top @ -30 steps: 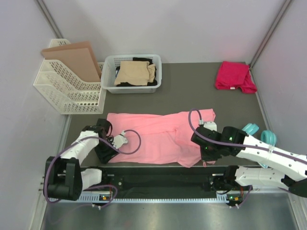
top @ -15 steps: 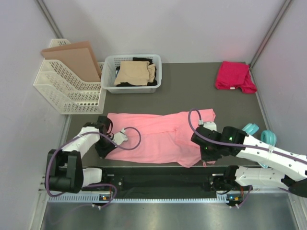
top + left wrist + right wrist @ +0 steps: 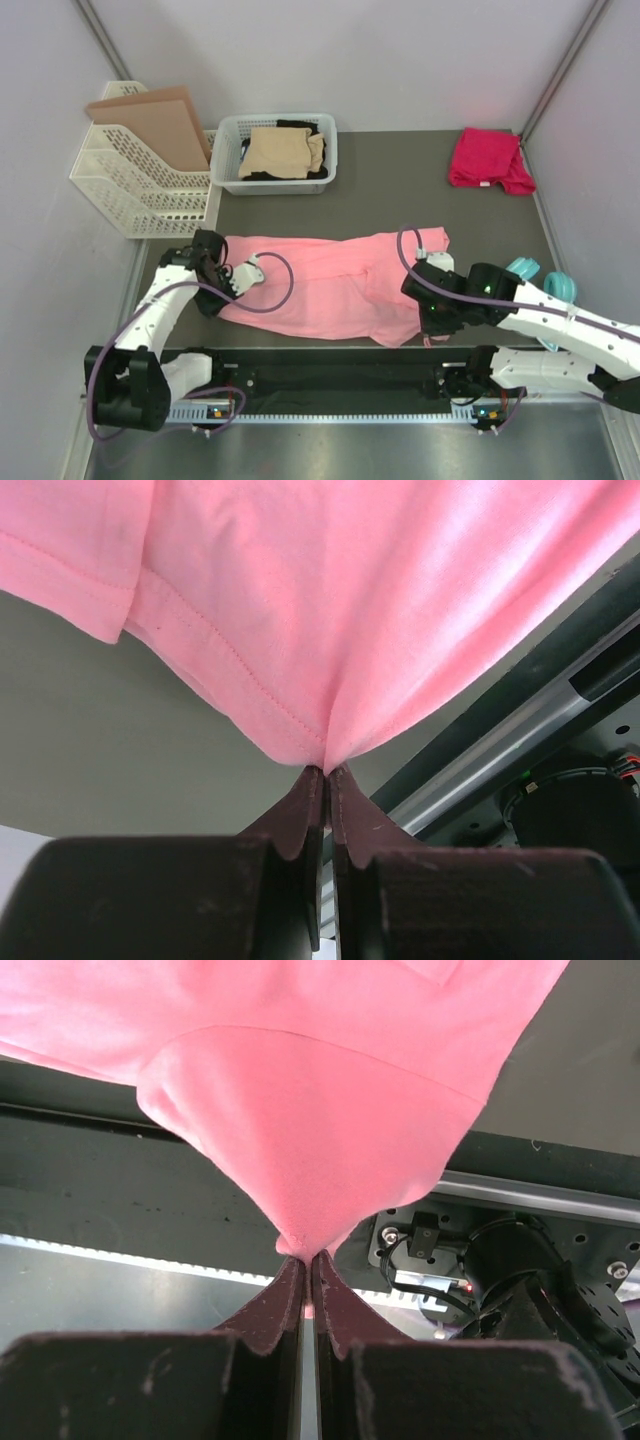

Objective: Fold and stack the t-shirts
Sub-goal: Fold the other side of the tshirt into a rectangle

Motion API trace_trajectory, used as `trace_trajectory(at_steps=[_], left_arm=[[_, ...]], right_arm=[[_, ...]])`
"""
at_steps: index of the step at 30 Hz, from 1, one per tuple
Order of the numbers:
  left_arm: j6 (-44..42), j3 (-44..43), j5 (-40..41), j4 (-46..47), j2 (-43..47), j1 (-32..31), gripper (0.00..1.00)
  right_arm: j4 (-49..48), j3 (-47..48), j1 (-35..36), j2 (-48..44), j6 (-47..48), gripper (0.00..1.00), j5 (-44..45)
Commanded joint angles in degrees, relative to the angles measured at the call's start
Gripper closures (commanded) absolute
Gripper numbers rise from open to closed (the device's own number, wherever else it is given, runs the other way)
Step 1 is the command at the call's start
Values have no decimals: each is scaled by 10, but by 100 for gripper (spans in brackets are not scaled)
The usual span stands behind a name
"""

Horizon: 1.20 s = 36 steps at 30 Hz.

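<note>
A light salmon pink t-shirt (image 3: 330,285) lies spread across the dark mat near the front. My left gripper (image 3: 222,303) is shut on its near left hem; in the left wrist view the cloth (image 3: 330,630) rises in a peak from the pinched jaws (image 3: 327,772). Pinched the same way, the shirt's near right corner (image 3: 320,1150) sits in my right gripper (image 3: 305,1256), which shows in the top view (image 3: 428,318) as well. A magenta-red t-shirt (image 3: 488,160) lies bunched at the back right. Tan (image 3: 280,152) and black (image 3: 300,128) t-shirts sit in the white basket (image 3: 228,150).
A white lattice file rack (image 3: 140,185) holding a brown board (image 3: 155,125) stands at the back left. A teal headband (image 3: 545,282) lies by the right arm. The black rail (image 3: 330,370) runs along the near edge, close in front of both grippers.
The left gripper has closed on the shirt's near left hem and pulled up and back with it, lifting the cloth. The right gripper has stayed shut on its corner, hardly moving.
</note>
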<state>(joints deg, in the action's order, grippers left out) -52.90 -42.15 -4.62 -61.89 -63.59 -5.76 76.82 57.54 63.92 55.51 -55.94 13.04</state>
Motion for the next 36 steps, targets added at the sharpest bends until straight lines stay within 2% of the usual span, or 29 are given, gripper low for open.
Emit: trace_trajectory(at_steps=[1,11,22,36], left_arm=[[-13,-5,-1,-11,-15,0,96],[-22,-72,24,59,-108,1,96],[-26,-181,41,96,-223,1,97],[-27,-240,89,143,-324,1,97]], right_arm=[[59,56,-12,2,8,100,30],[52,143,-121,45,115,100,84],[-40,166,-267,87,237,100,59],[-155,149,-319,170,283,100,37]])
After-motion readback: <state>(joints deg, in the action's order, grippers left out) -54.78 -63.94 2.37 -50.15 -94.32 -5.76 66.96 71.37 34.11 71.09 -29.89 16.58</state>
